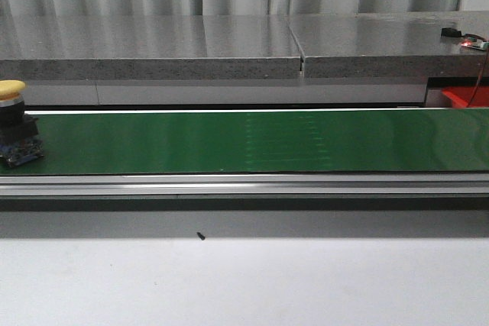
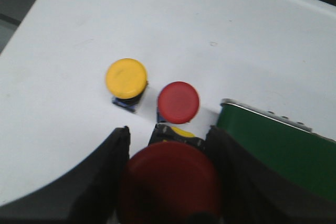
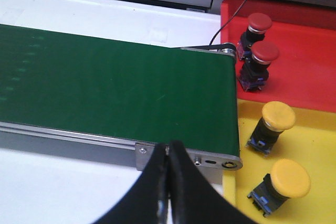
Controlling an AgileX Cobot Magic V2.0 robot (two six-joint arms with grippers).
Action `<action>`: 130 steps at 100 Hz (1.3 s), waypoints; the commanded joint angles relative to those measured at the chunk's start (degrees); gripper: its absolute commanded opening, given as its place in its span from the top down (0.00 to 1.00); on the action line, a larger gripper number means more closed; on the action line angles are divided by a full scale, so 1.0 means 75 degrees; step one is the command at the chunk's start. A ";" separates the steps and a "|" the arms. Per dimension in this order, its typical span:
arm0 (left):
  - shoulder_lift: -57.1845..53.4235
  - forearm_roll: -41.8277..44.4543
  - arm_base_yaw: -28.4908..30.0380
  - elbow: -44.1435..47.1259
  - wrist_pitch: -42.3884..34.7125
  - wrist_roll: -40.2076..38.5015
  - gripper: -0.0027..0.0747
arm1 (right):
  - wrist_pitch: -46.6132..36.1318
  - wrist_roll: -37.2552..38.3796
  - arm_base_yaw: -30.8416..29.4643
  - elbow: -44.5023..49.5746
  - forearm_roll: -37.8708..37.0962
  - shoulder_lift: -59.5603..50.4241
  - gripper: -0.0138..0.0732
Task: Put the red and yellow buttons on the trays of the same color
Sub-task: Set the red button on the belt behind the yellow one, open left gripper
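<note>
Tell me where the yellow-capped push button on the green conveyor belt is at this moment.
In the front view, the yellow-capped push button stands upright at the far left end of the green conveyor belt, at the picture's left edge, with nothing else on the belt.

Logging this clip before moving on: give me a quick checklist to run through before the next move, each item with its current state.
1. Left gripper holds a red button: ok.
2. Right gripper shut and holding nothing: ok.
3. Yellow button at the left end of the green belt: ok.
4. Red tray holds only red buttons: ok.
5. Yellow tray holds only yellow buttons: ok.
6. Belt moving: cannot tell.
</note>
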 commanded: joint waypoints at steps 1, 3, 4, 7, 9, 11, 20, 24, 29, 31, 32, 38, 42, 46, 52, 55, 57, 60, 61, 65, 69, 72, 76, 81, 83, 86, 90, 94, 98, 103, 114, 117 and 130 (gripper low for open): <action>-0.0383 -0.0109 -0.0230 -0.0079 -0.0351 0.0002 0.75 | -0.0483 -0.0068 -0.0015 -0.0198 0.0039 -0.0001 0.92; -0.0383 -0.0109 -0.0254 -0.0039 -0.0337 0.0002 0.75 | -0.0483 -0.0068 -0.0015 -0.0198 0.0039 -0.0001 0.92; -0.0383 -0.0124 -0.0254 -0.0022 -0.0337 0.0002 0.75 | -0.0483 -0.0068 -0.0015 -0.0198 0.0039 -0.0001 0.92; -0.0383 -0.0170 -0.0292 0.0068 -0.0348 0.0002 0.75 | -0.0483 -0.0068 -0.0015 -0.0198 0.0039 -0.0001 0.92; -0.0392 -0.0226 -0.0308 0.0125 -0.0348 0.0002 0.75 | -0.0483 -0.0068 -0.0015 -0.0198 0.0039 -0.0001 0.92; -0.0392 -0.0277 -0.0322 0.0167 -0.0348 0.0002 0.75 | -0.0483 -0.0068 -0.0015 -0.0198 0.0039 -0.0001 0.92; -0.0411 -0.0351 -0.0421 0.0449 -0.0444 0.0002 0.75 | -0.0483 -0.0068 -0.0015 -0.0198 0.0039 -0.0001 0.92; -0.0455 -0.0351 -0.0483 0.0591 -0.0561 0.0002 0.75 | -0.0483 -0.0068 -0.0015 -0.0198 0.0039 -0.0001 0.92; -0.0486 -0.0351 -0.0595 0.0735 -0.0634 0.0002 0.75 | -0.0483 -0.0068 -0.0015 -0.0198 0.0039 -0.0001 0.92; -0.0504 -0.0351 -0.0611 0.0750 -0.0673 0.0002 0.75 | -0.0483 -0.0068 -0.0015 -0.0198 0.0039 -0.0001 0.92; -0.0519 -0.0351 -0.0651 0.0772 -0.0669 0.0002 0.75 | -0.0483 -0.0068 -0.0015 -0.0198 0.0039 -0.0001 0.92; -0.0519 -0.0351 -0.0787 0.0832 -0.0690 0.0002 0.75 | -0.0483 -0.0068 -0.0015 -0.0198 0.0039 -0.0001 0.92; -0.0519 -0.0351 -0.0851 0.0831 -0.0690 0.0002 0.75 | -0.0483 -0.0068 -0.0015 -0.0198 0.0039 -0.0001 0.92; -0.0519 -0.0351 -0.0890 0.0831 -0.0700 0.0002 0.75 | -0.0483 -0.0068 -0.0015 -0.0198 0.0039 -0.0001 0.92; -0.0519 -0.0351 -0.0937 0.0831 -0.0700 0.0002 0.75 | -0.0483 -0.0068 -0.0015 -0.0198 0.0039 -0.0001 0.92; -0.0519 -0.0351 -0.0937 0.0831 -0.0670 0.0002 0.75 | -0.0483 -0.0068 -0.0015 -0.0198 0.0039 -0.0001 0.92; -0.0519 -0.0351 -0.0937 0.0831 -0.0638 0.0002 0.75 | -0.0483 -0.0068 -0.0015 -0.0198 0.0039 -0.0001 0.92; -0.0519 -0.0351 -0.0937 0.0831 -0.0582 0.0002 0.75 | -0.0483 -0.0068 -0.0015 -0.0198 0.0039 -0.0001 0.92; -0.0519 -0.0351 -0.0937 0.0831 -0.0585 0.0002 0.75 | -0.0483 -0.0068 -0.0015 -0.0198 0.0039 -0.0001 0.92; -0.0519 -0.0351 -0.0937 0.0831 -0.0535 0.0002 0.74 | -0.0483 -0.0068 -0.0015 -0.0198 0.0039 -0.0001 0.92; -0.0519 -0.0351 -0.0937 0.0831 -0.0477 0.0002 0.73 | -0.0483 -0.0068 -0.0015 -0.0198 0.0039 -0.0001 0.92; -0.0504 -0.0334 -0.0937 0.0831 -0.0428 0.0002 0.72 | -0.0483 -0.0068 -0.0015 -0.0198 0.0039 -0.0001 0.92; -0.0504 -0.0334 -0.0937 0.0831 -0.0371 0.0002 0.70 | -0.0483 -0.0068 -0.0015 -0.0198 0.0039 -0.0001 0.92; -0.0504 -0.0334 -0.0937 0.0831 -0.0297 0.0002 0.67 | -0.0483 -0.0068 -0.0015 -0.0198 0.0039 -0.0001 0.92; -0.0504 -0.0334 -0.0937 0.0831 -0.0251 0.0002 0.65 | -0.0483 -0.0068 -0.0015 -0.0198 0.0039 -0.0001 0.92; -0.0504 -0.0317 -0.0937 0.0831 -0.0238 0.0002 0.63 | -0.0483 -0.0068 -0.0015 -0.0198 0.0039 -0.0001 0.92; -0.0491 -0.0303 -0.0937 0.0831 -0.0192 0.0002 0.61 | -0.0483 -0.0068 -0.0015 -0.0198 0.0039 -0.0001 0.92; -0.0491 -0.0306 -0.0937 0.0831 -0.0152 0.0002 0.59 | -0.0483 -0.0068 -0.0015 -0.0198 0.0039 -0.0001 0.92; -0.0477 -0.0306 -0.0937 0.0831 -0.0118 0.0002 0.58 | -0.0483 -0.0068 -0.0015 -0.0198 0.0039 -0.0001 0.92; -0.0477 -0.0306 -0.0937 0.0831 -0.0078 0.0002 0.58 | -0.0483 -0.0068 -0.0015 -0.0198 0.0039 -0.0001 0.92; -0.0463 -0.0288 -0.0937 0.0831 0.0006 0.0002 0.56 | -0.0483 -0.0068 -0.0015 -0.0198 0.0039 -0.0001 0.92; -0.0463 -0.0288 -0.0937 0.0831 0.0025 0.0002 0.54 | -0.0483 -0.0068 -0.0015 -0.0198 0.0039 -0.0001 0.92; -0.0463 -0.0288 -0.0937 0.0831 0.0078 0.0002 0.36 | -0.0483 -0.0068 -0.0015 -0.0198 0.0039 -0.0001 0.92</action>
